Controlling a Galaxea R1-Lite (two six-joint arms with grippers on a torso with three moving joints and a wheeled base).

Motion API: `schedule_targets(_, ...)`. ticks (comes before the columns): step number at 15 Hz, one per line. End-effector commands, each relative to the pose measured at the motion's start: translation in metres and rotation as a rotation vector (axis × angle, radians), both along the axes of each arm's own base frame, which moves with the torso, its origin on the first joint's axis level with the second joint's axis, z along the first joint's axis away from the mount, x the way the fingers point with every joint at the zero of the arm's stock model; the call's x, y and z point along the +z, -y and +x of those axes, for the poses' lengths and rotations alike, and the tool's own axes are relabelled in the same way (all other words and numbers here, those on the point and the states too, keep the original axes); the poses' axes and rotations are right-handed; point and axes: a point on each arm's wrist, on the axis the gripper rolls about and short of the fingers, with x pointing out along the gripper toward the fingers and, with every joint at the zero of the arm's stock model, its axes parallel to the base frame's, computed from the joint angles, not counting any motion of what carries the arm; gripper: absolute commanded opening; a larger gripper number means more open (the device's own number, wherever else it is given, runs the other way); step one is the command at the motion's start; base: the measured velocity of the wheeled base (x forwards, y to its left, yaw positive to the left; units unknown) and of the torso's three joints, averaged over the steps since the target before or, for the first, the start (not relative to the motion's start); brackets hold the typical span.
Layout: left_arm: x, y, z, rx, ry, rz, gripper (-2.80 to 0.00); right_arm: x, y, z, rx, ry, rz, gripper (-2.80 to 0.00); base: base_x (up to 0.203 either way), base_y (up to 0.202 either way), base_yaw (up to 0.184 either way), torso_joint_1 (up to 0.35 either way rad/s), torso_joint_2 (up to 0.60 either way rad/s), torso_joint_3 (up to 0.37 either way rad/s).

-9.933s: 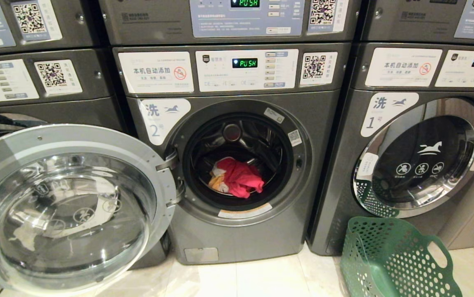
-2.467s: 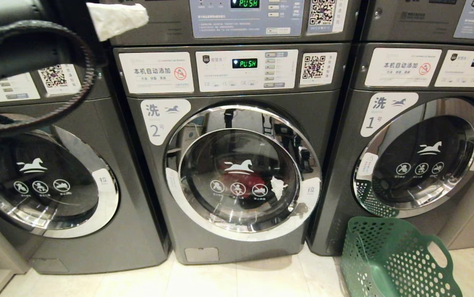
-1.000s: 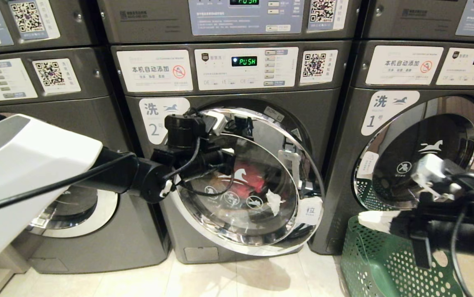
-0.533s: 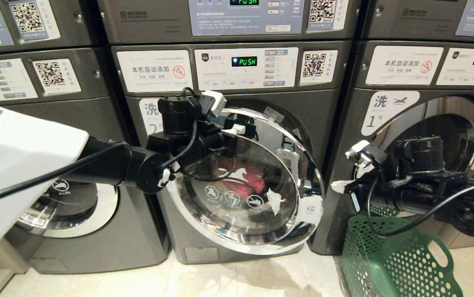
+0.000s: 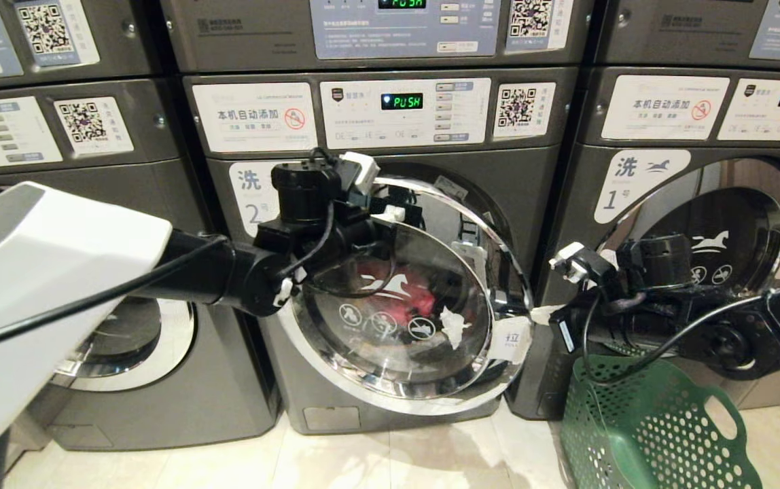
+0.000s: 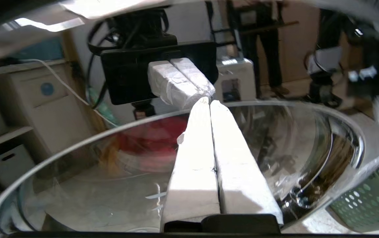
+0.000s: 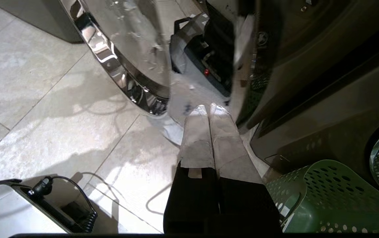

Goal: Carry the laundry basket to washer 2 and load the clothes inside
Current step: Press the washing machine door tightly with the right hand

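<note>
Against washer 2's (image 5: 526,170) ajar door (image 5: 403,305), both arms reach level.

The dark grey front-load washer labelled 2 (image 5: 390,285) stands between a like grey washer (image 5: 91,285) on its left and the grey washer labelled 1 (image 5: 696,258) on its right. The dark green perforated plastic laundry basket (image 5: 648,435) sits on the pale tiled floor (image 5: 397,462) before washer 1. The pink-red and yellow-orange soft clothes (image 5: 407,299) lie inside washer 2, behind its chrome-ringed round glass door (image 5: 403,319), which stands ajar.
</note>
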Motion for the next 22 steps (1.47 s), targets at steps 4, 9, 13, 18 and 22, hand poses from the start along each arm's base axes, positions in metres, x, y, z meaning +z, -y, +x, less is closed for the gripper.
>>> schedule_targets(4, -0.009, 0.014, 0.030, 0.005, 0.034, -0.020, -2.80, 0.005, 0.001, -0.003, 0.004, 0.015, 0.010, -2.80, 0.000, 0.000, 0.000, 0.000, 0.00, 0.000)
schedule_targets(9, 0.007, 0.018, 0.040, 0.009, 0.066, -0.039, -2.80, -0.040, -0.009, 0.047, -0.013, -0.010, 0.012, -2.80, 0.000, 0.000, 0.000, 0.000, 0.00, 0.000)
schedule_targets(13, 0.052, 0.004, 0.019, 0.018, 0.138, -0.082, -2.80, -0.061, -0.012, 0.114, -0.116, 0.116, 0.009, -2.80, 0.000, 0.000, 0.000, 0.000, 0.00, 0.000)
schedule_targets(18, 0.130, -0.043, -0.062, 0.070, 0.240, -0.138, -2.80, -0.096, -0.013, 0.184, -0.171, 0.248, 0.045, -2.80, 0.000, 0.000, 0.000, 0.000, 0.00, 0.000)
schedule_targets(22, 0.146, -0.099, -0.160, 0.174, 0.273, -0.108, -2.80, -0.148, -0.005, 0.220, -0.243, 0.371, 0.131, -2.80, 0.000, 0.000, 0.000, -0.009, -0.01, 0.005)
